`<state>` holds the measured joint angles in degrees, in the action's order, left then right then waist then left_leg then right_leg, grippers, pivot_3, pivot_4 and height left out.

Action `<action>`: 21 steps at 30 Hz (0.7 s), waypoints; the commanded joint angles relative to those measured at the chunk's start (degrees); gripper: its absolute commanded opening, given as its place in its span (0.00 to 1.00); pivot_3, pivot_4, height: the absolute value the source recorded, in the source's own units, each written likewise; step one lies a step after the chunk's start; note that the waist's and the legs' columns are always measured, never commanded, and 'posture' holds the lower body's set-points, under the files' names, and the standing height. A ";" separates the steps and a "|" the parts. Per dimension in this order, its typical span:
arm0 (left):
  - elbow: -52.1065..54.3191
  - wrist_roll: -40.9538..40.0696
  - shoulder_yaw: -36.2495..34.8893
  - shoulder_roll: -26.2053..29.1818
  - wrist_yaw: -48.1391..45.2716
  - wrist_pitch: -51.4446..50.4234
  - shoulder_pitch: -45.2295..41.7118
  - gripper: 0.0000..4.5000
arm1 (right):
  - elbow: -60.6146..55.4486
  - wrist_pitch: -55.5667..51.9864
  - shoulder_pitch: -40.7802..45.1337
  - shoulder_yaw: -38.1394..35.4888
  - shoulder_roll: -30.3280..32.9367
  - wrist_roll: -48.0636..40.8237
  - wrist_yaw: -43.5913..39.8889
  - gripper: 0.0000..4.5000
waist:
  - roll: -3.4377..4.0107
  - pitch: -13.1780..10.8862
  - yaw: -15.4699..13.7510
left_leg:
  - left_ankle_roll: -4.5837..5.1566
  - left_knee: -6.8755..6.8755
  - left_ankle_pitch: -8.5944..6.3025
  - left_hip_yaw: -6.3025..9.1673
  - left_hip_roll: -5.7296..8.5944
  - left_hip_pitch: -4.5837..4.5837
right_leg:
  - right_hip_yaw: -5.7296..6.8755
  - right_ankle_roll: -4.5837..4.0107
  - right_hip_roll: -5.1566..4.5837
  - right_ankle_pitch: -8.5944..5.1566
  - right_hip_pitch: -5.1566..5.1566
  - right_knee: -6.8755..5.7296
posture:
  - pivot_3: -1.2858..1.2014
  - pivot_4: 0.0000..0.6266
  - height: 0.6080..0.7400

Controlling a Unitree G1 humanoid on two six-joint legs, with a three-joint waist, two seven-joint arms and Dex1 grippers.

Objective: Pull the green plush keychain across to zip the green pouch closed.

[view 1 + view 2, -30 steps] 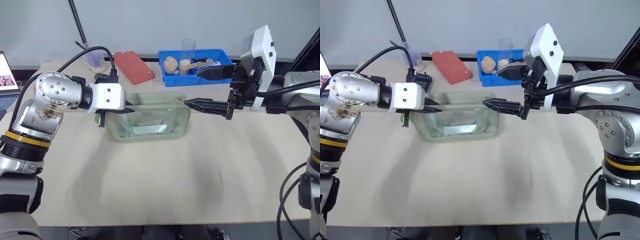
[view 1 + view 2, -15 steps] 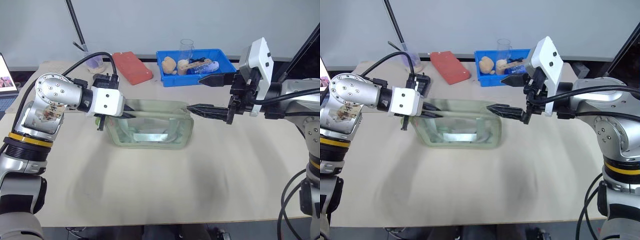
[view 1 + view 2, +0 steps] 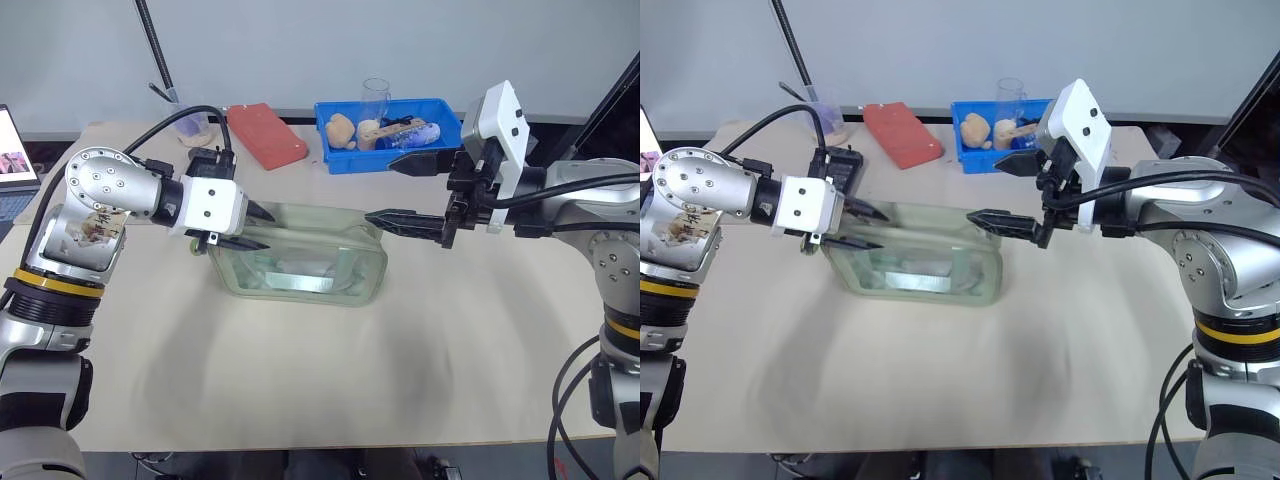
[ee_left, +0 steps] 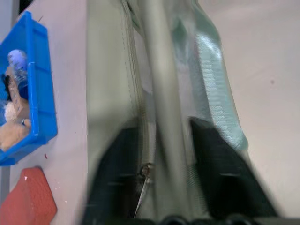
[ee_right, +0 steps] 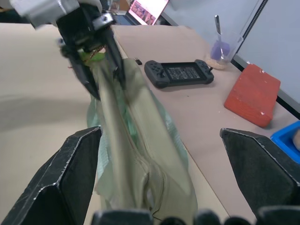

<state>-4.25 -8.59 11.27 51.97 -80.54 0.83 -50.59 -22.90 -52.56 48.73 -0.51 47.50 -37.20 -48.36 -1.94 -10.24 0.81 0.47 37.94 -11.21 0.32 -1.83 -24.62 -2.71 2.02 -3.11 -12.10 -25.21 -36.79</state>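
The green pouch [image 3: 300,262] is laid on the tan table [image 3: 330,380], near its middle, with its long top running between the two arms. Clear side panels and a pale strap [image 4: 213,89] are seen along it, and the top zipper [image 4: 136,98] is seen running its length in the left wrist view.

The left gripper [image 3: 258,228] is placed at the pouch's left end. Its two black fingers [image 3: 262,213] are spread apart, one over the far edge of the pouch top and one over the near edge; nothing is pinched between them. In the left wrist view the two fingers are seen on either side of the pouch's top ridge.

The green plush keychain [image 5: 90,56] is glimpsed as a bright lime patch at the pouch's left end, just behind the left gripper's fingers as shown in the right wrist view. Whether it is touched by them cannot be told.

The right gripper [image 3: 395,190] is held at the pouch's right end, jaws spread wide. The lower finger [image 3: 405,217] is pointed at the pouch's right upper corner, just beside it; the upper finger is held well above, near the blue tray [image 3: 395,148]. Nothing is gripped.

At the table's far side are catalogued: the blue tray with small items, a clear glass [image 3: 377,98], a red block [image 3: 266,134], a black game controller [image 5: 179,73].
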 commanded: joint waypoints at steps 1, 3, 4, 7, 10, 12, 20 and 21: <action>4.18 -2.71 -3.75 1.53 0.29 -4.69 -1.51 0.87 | -0.15 2.87 -1.16 -1.33 1.81 0.97 -1.87 1.00 | 0.00 0.00 0.02 | 0.00 0.00 0.00 0.00 0.00 0.00 | 0.00 0.00 0.00 0.00 0.00 0.00 | 0.52 0.24 1.00; 7.18 -5.57 -5.53 2.21 0.22 -10.08 -1.89 0.98 | -0.10 4.53 -3.00 -1.14 3.61 2.13 -3.84 1.00 | 0.00 0.00 -0.02 | 0.00 0.00 0.00 0.00 0.00 0.00 | 0.00 0.00 0.00 0.00 0.00 0.00 | 0.52 0.24 1.00; 8.54 -7.26 -6.53 2.53 0.28 -13.09 -2.16 0.98 | -0.14 5.53 -3.95 -0.97 4.54 2.74 -4.84 1.00 | 0.00 0.00 -0.01 | 0.00 0.00 0.00 0.00 0.00 0.00 | 0.00 0.01 0.00 0.00 0.00 0.00 | 0.52 0.24 1.00; 11.29 -15.28 -11.20 3.35 2.15 -26.37 -3.69 0.98 | -0.50 7.93 -6.42 -0.53 6.51 4.07 -7.30 1.00 | 0.00 0.00 0.06 | 0.00 0.01 0.00 0.00 0.01 0.00 | 0.00 0.02 -0.01 -0.01 0.00 0.01 | 0.52 0.24 1.00; 12.10 -24.03 -16.50 3.89 4.63 -39.27 -4.25 0.98 | -0.98 9.33 -7.54 0.38 6.41 5.20 -7.68 1.00 | 0.00 0.00 0.32 | 0.00 0.02 0.00 0.00 -0.02 0.06 | 0.00 0.17 0.02 -0.10 0.01 -0.03 | 0.52 0.24 1.00; 11.34 -29.02 -20.88 4.44 6.78 -46.21 -3.63 0.98 | -1.91 9.99 -8.54 1.71 5.65 6.09 -7.52 1.00 | 0.00 0.00 0.54 | 0.00 0.02 0.00 0.01 -0.03 0.15 | -0.02 0.38 0.03 -0.24 0.04 -0.10 | 0.52 0.24 1.00; 15.37 -36.71 -28.24 9.38 8.44 -54.46 4.41 0.98 | -1.09 11.68 -9.49 4.92 2.07 8.62 -7.11 1.00 | -0.01 0.00 0.99 | -0.01 0.02 0.00 0.00 -0.08 0.33 | -0.07 0.33 0.08 -0.34 0.09 -0.30 | 0.52 0.24 1.00; 16.85 -37.39 -28.42 9.81 8.16 -54.60 5.82 0.98 | -0.68 12.44 -9.91 5.33 1.88 9.24 -7.37 1.00 | -0.01 0.00 0.88 | -0.01 0.02 0.00 0.00 -0.07 0.33 | -0.07 0.33 0.08 -0.34 0.09 -0.29 | 0.52 0.24 1.00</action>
<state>9.65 -44.05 -14.90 60.56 -72.13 -53.58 -44.82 -23.20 -42.13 38.92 5.37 49.47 -28.84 -55.58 -1.94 -10.24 1.68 0.46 37.95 -11.20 0.32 -1.90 -24.30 -2.78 2.35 -3.04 -12.44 -25.10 -37.07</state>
